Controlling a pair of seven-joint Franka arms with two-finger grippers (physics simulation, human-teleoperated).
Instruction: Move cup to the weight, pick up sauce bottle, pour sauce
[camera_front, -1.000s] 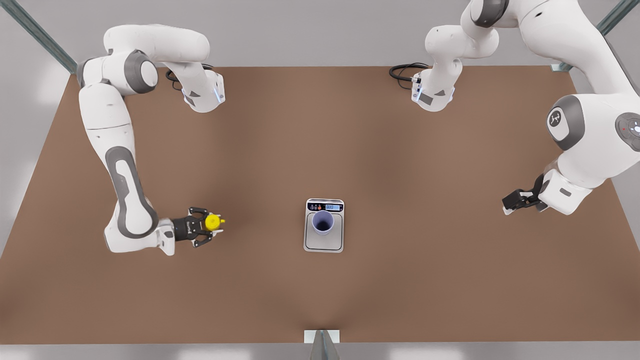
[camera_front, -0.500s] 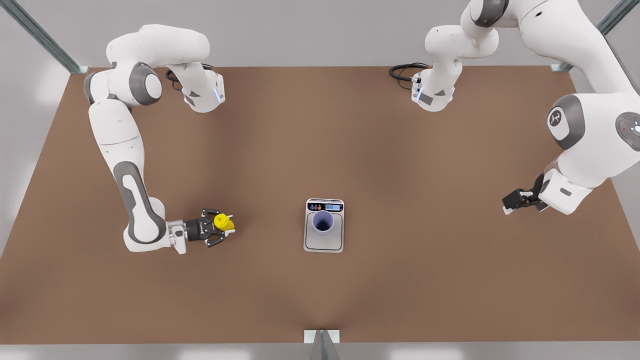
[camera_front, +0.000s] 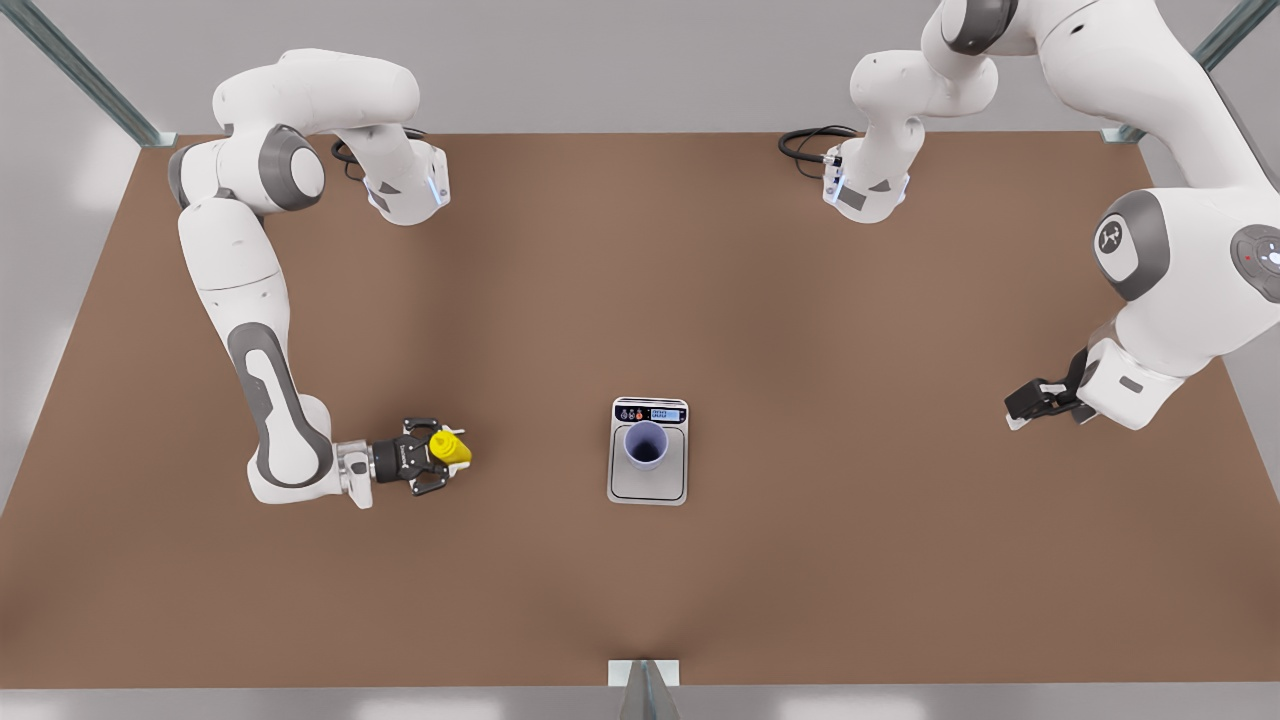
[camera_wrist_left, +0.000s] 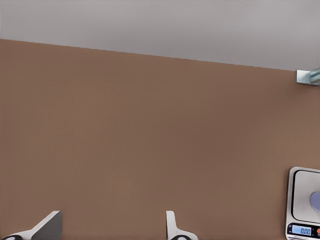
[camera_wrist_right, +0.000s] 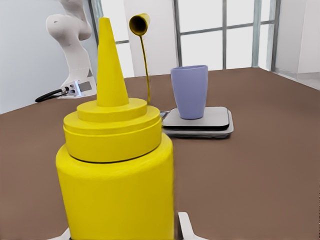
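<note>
While on the weight (camera_wrist_left: 303, 200), "0.00".

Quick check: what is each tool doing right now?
Right tool: shut on the bright yellow squeeze sauce bottle.
Left tool: open, holding nothing, waiting at the front view's right.

The right claw (camera_front: 440, 465) is clamped low over the table, and the left claw (camera_front: 1018, 410) hangs spread, waiting.

Brown matte surface (camera_front: 760, 300). Grey metal frame struts at the far corners (camera_front: 70, 65) and a bracket at the near edge (camera_front: 644, 680). Windows (camera_wrist_right: 225, 30) behind, black cable (camera_front: 805, 145).
</note>
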